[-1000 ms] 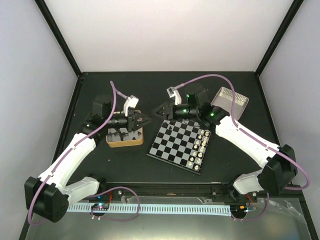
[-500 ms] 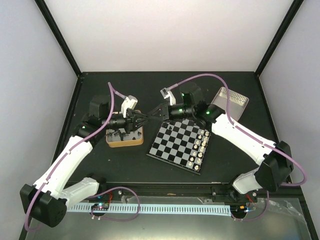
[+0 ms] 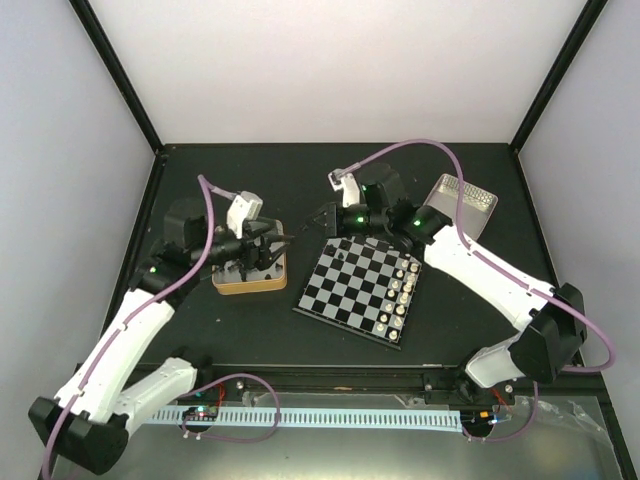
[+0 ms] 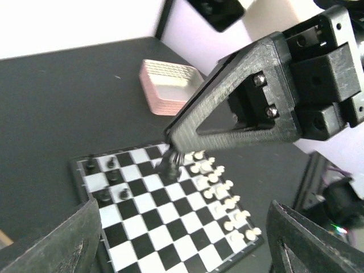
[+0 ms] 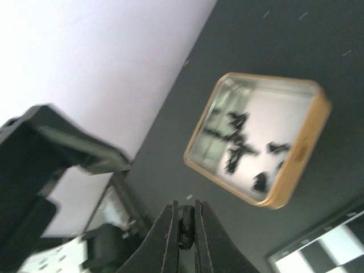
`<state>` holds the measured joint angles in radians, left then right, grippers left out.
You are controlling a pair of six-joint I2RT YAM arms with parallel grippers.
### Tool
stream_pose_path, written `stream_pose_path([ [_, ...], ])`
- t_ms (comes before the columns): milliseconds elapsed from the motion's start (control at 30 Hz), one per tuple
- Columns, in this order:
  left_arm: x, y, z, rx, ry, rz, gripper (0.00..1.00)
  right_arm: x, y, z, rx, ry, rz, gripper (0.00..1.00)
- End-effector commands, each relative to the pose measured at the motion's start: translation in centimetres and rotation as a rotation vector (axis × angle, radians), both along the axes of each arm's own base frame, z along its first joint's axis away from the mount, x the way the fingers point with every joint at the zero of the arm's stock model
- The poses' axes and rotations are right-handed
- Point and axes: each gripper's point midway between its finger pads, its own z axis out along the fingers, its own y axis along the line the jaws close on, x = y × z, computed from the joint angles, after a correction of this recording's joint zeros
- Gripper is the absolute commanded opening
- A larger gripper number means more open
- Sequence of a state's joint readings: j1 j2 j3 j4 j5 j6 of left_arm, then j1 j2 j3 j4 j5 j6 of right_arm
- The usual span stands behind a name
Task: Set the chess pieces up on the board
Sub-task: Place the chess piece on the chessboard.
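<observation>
Lining the board's (image 3: pixel 345 295) right edge: white pieces (image 4: pixel 219 187) | far-left corner squares: a few black chess pieces (image 4: pixel 108 170) | by that corner: right gripper (image 5: pixel 185 219) jaws pinching one black piece (image 4: pixel 169 166) | left of board: left gripper (image 4: pixel 183 227) jaws spread wide, gold-rimmed tin (image 5: pixel 301 153) with loose black pieces (image 5: pixel 236 139) | beyond board, on the worktop (image 4: pixel 68 102): pink box (image 4: pixel 170 85)

Shiny metal tin (image 5: pixel 302 149) on matt black table (image 5: pixel 296 45).

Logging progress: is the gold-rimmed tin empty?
No, several black chess pieces lie inside the tin in the right wrist view.
</observation>
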<state>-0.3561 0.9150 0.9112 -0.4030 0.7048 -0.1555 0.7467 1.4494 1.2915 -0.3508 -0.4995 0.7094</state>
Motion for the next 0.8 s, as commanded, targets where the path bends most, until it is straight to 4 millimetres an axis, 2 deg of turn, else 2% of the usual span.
stream_pose_path([
  [0, 1.5, 3.8, 0.3, 0.089, -0.09, 0.264, 0.83, 4.2, -2.9, -0.3, -0.203, -0.242, -0.181, 0.01],
  [133, 1.7, 6.9, 1.6, 0.089, -0.192, 0.443, 0.87, 7.1, -4.2, -4.4, -0.377, -0.309, -0.266, 0.01],
  [267, 1.0, 8.4, 2.8, 0.054, -0.28, 0.521, 0.98, 8.7, -4.4, -8.6, -0.499, -0.319, -0.28, 0.01],
  [433, 0.8, 8.3, 2.3, 0.034, -0.285, 0.513, 0.99, 9.9, -4.1, -12.3, -0.584, -0.287, -0.284, 0.01],
  [767, 1.4, 7.6, 1.1, 0.045, -0.231, 0.488, 0.99, 11.5, -4.4, -17.0, -0.704, -0.22, -0.333, 0.02],
])
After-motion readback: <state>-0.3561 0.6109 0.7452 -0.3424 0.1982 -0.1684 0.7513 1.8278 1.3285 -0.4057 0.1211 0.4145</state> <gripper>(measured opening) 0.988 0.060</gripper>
